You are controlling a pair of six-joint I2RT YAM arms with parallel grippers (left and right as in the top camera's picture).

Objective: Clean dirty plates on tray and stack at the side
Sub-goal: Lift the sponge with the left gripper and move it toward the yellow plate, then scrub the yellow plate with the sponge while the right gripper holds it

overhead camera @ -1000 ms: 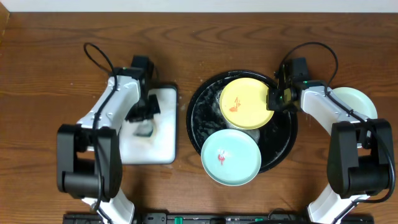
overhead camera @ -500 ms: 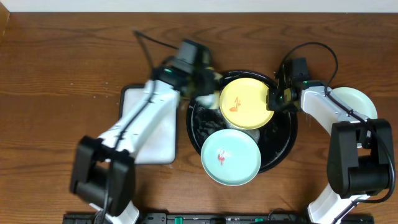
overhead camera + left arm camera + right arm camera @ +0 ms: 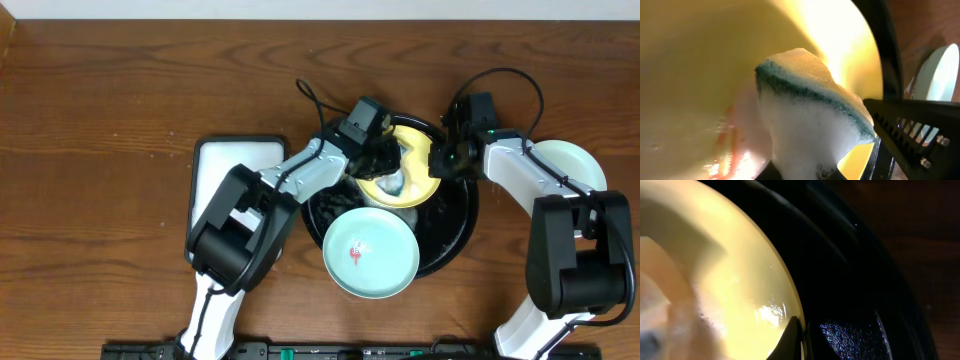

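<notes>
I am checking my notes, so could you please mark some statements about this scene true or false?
The left gripper presses a soapy sponge on the yellow plate. True.
The right gripper hovers over the white tray. False: it is at the yellow plate's rim.
A mint-green plate with a red smear rests at the black basin's near edge. True.
Both mint-green plates are in the basin. False: the other mint-green plate sits outside it, to the right.

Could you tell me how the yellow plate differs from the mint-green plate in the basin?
The yellow plate is pinched by the right gripper and scrubbed with a sponge; the mint-green plate lies untouched. Its red smear shows whole; the yellow one's is partly covered. Both are round, in the basin.
</notes>
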